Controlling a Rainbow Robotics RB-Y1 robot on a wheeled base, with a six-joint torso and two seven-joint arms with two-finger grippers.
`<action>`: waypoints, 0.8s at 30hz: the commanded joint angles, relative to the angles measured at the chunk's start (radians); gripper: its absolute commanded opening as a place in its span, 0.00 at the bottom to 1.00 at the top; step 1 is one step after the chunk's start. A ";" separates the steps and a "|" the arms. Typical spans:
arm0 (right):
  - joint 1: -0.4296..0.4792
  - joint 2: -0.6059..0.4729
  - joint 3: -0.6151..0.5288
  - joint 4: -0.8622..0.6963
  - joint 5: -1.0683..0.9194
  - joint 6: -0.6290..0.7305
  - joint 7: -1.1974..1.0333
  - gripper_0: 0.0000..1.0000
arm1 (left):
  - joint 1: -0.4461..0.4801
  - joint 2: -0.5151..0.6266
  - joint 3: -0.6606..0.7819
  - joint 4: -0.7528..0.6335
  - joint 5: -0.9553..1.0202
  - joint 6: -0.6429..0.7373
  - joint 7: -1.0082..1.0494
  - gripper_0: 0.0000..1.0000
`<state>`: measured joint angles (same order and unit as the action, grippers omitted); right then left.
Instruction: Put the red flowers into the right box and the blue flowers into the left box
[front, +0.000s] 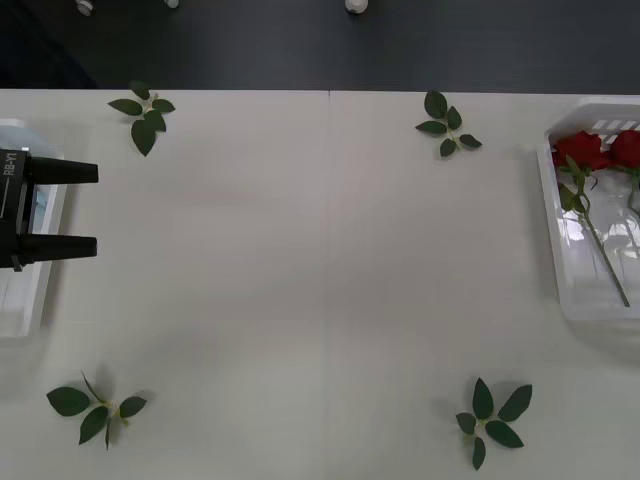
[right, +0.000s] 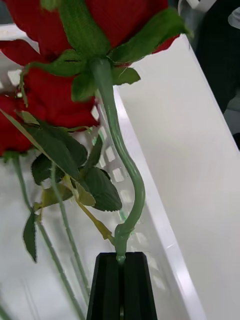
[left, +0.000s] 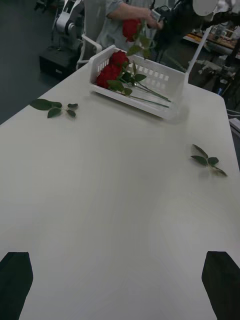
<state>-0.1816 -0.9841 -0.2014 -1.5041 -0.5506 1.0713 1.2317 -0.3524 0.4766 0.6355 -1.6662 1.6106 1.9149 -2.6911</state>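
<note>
My right gripper (right: 121, 257) is shut on the green stem of a red rose (right: 125, 165), with the bloom hanging over the right box (right: 155, 215). From the left wrist this held rose (left: 131, 27) hangs just above the white right box (left: 165, 107). Three red flowers (front: 585, 150) lie in the right box (front: 590, 305), blooms at its far end. Over the left box (front: 28, 320), at the table's left edge, my left gripper (front: 85, 208) is open and holds nothing. A pale blue patch (front: 40, 208) shows in that box; the blue flowers are otherwise hidden.
Green leaf sprigs lie near the table's corners: far left (front: 145, 112), far right (front: 447, 125), near left (front: 95, 405) and near right (front: 492, 415). The wide middle of the white table (front: 320, 270) is bare. A dark floor lies beyond the far edge.
</note>
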 joint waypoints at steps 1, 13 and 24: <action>-0.050 -0.034 0.040 0.047 0.005 -0.076 0.061 0.27 | -0.013 0.022 -0.008 -0.013 0.009 0.005 -0.014 1.00; -0.052 -0.034 0.068 0.073 -0.066 -0.185 0.104 0.72 | -0.013 0.022 -0.008 -0.013 0.009 0.005 -0.014 1.00; -0.052 -0.034 0.051 0.021 -0.157 -0.159 0.109 0.72 | -0.013 0.022 -0.008 -0.013 0.009 0.005 -0.014 1.00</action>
<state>-0.2223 -0.9841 -0.1195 -1.4291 -0.6794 0.8955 1.3149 -0.3524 0.4766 0.6355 -1.6662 1.6106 1.9149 -2.6912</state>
